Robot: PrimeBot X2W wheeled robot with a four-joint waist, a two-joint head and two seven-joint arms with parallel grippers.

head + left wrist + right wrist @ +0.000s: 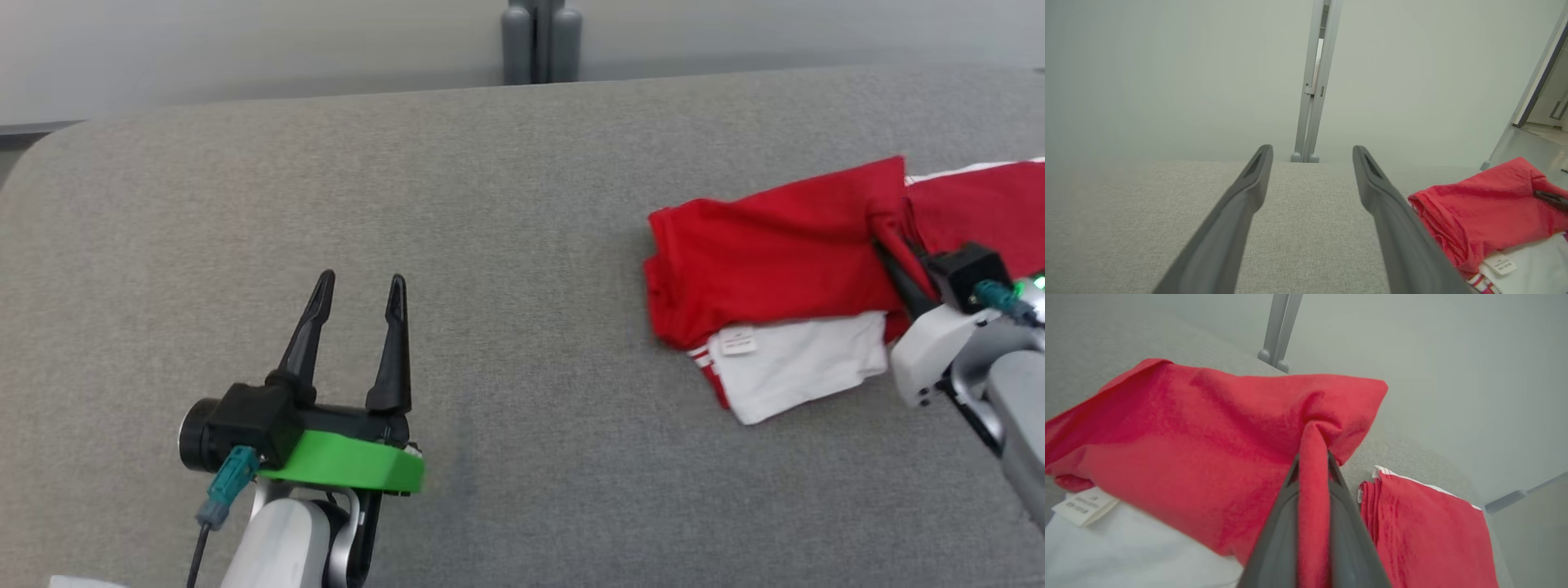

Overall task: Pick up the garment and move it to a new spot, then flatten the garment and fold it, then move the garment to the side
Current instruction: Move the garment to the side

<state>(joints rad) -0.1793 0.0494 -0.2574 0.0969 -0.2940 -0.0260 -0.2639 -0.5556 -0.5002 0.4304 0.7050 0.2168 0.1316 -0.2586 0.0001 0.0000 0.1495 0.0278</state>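
- Red garment (767,253), loosely folded in layers, on the right part of the gray table (490,204).
- White layer (804,359) sticking out from under the red along the near side, with red-and-white stripes at its left corner and a small white label (739,341) on top.
- Gripped at its right end by the right tool (886,249), fingers pressed together on a narrow ridge of red cloth.
- In the right wrist view, that ridge standing up between the two dark fingers of the right tool (1314,457), with creases gathered round the pinch.
- In the same view, the bulk of the garment (1188,449) lying off to the left and the label (1084,500) at the lower left.
- Just right of the pinch, a flat folded red piece (980,204) with a white edge (1425,531); part of the same garment or a separate one, impossible to tell.
- Left tool (362,282) over bare table at the lower left of the head view, fingers spread wide with nothing between them, a green collar (351,465) at its base.
- Well apart from the garment, which lies off to its right.
- In the left wrist view, the left tool (1312,151) pointing across the table, with the garment (1486,212) at the right of that view beyond its right-hand finger.
- Beyond the table's far edge, a gray post (539,41) against a pale wall.
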